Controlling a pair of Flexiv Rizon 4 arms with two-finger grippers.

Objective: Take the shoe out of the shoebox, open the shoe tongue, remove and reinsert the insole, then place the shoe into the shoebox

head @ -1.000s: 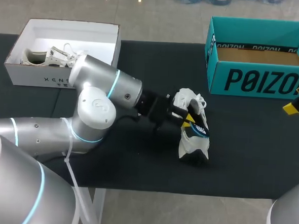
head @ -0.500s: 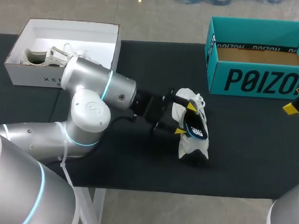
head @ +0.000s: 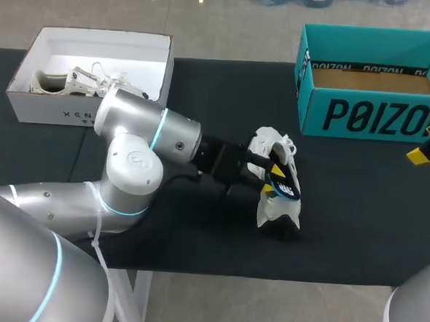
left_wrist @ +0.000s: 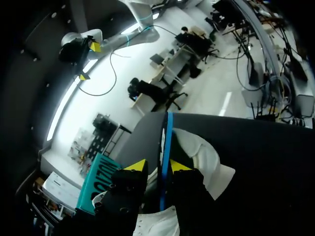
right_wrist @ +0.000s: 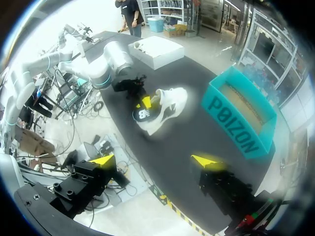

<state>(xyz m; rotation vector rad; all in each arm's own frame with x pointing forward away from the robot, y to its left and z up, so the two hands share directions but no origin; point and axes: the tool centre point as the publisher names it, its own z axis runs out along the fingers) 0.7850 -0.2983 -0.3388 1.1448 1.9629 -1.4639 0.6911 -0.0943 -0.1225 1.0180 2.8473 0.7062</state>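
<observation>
A white shoe [head: 276, 207] lies on the black table near the middle, heel toward the front edge. A dark insole with a blue edge [head: 284, 187] sticks up out of its opening. My left gripper [head: 273, 179] comes in from the left and is closing on that insole. In the left wrist view the insole's blue edge [left_wrist: 165, 157] stands between the two yellow tips of the gripper [left_wrist: 157, 166], with the white shoe [left_wrist: 209, 164] behind it. My right gripper [head: 428, 141] hangs open at the table's right edge, far from the shoe [right_wrist: 170, 104], with nothing in it [right_wrist: 155, 160].
A teal shoebox [head: 371, 112] stands open at the back right, nothing showing inside it. A white shoebox [head: 36, 103] at the back left holds another pale shoe [head: 70, 81]. My left arm [head: 139, 145] lies across the table's left half.
Half a second ago my left gripper stood wide open, drawn back a little from the shoe. It has since moved in again and is closing on the insole. The right arm has kept still.
</observation>
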